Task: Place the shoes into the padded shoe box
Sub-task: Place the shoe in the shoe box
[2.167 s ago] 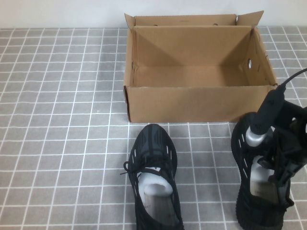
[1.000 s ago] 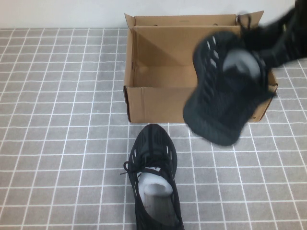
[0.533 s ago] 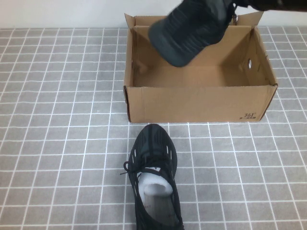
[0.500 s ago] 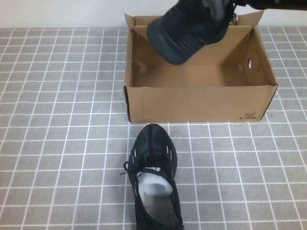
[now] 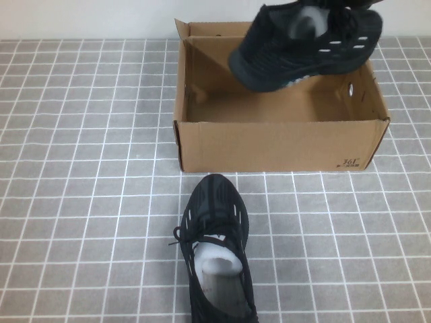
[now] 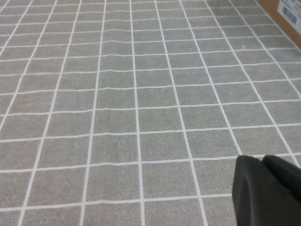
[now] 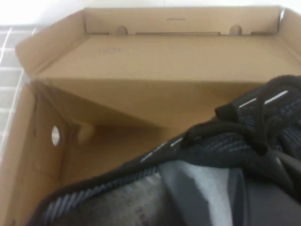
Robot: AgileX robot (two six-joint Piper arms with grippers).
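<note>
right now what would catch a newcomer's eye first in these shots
A black sneaker hangs in the air, tilted on its side over the far right of the open cardboard box, carried by the right end effector, which is itself hidden. Its twin sits alone on the grey tiled table, just in front of the box. The left end effector hovers low over bare tiles.

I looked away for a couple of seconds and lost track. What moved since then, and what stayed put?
The right-hand shoe was lifted off the table beside the box and carried up over the shoe box, now hanging sideways above its open interior; the right gripper is hidden. The other shoe, box and left gripper, low over bare table, stayed.
</note>
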